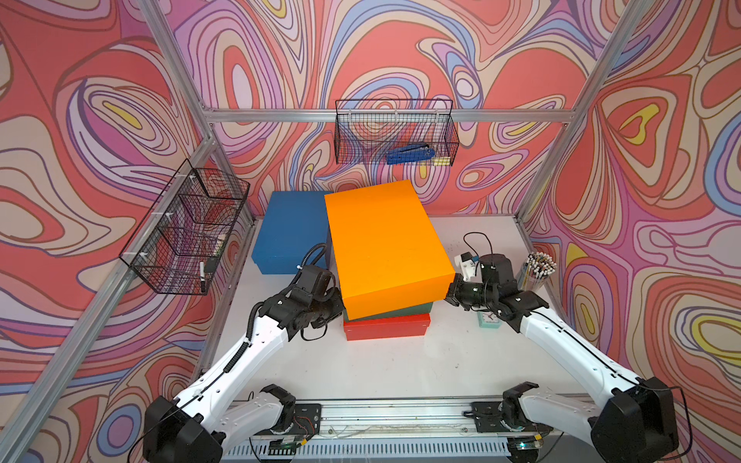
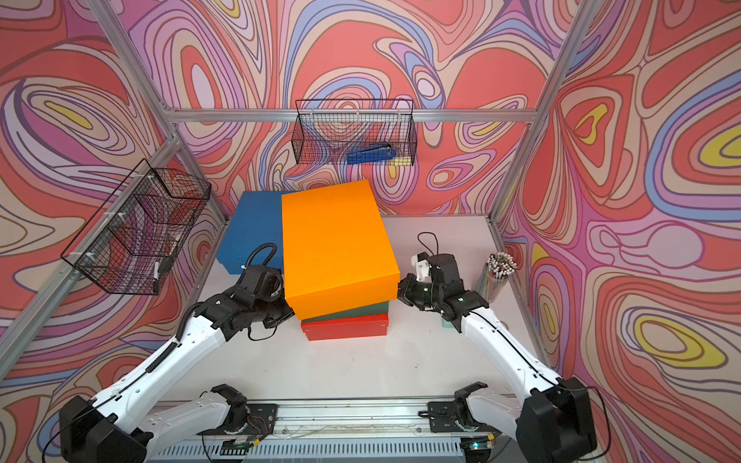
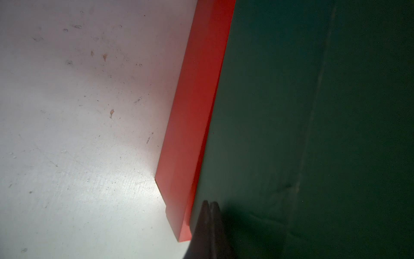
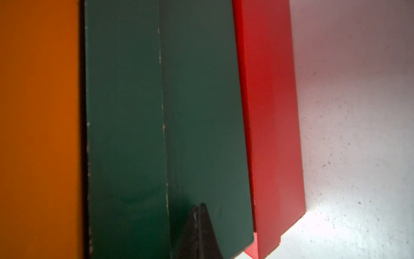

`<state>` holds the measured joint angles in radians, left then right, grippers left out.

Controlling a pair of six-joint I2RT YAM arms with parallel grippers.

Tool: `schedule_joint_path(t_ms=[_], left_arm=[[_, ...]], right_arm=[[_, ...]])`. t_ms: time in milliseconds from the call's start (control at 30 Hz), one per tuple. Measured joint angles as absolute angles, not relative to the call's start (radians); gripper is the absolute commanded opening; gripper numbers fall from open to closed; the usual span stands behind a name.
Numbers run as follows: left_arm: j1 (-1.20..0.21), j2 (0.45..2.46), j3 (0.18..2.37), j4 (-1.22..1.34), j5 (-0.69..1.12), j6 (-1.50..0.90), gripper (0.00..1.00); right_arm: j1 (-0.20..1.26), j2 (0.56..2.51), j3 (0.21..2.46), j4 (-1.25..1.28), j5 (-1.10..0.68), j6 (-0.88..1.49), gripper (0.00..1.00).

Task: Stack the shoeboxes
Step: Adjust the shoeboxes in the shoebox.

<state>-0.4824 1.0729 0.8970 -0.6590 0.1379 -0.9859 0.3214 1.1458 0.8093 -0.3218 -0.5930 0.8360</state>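
Centre frame, on worktop (image 1: pixel 381 368): red shoebox (image 1: pixel 387 326) lowest, dark green shoebox (image 1: pixel 417 308) on it, orange shoebox (image 1: pixel 385 244) on top, skewed. Blue shoebox (image 1: pixel 290 232) sits unstacked, upper left of the stack. Left jaws closed, empty, tips against the dark green shoebox's frame-left side. Right jaws likewise on its frame-right side.
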Motion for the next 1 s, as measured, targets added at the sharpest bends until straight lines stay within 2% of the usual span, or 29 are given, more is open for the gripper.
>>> schedule_joint_path(t_ms=[567,1000], left_arm=[[-0.492,1.046,0.897,-0.694,0.125,-0.996,0.00],[-0.493,1.056,0.901,-0.703,0.095,-0.987,0.00]], right_arm=[[0.345,1.079,0.764,-0.337,-0.591,0.867,0.00],[0.348,1.116,0.750,-0.328,-0.585,0.860,0.00]])
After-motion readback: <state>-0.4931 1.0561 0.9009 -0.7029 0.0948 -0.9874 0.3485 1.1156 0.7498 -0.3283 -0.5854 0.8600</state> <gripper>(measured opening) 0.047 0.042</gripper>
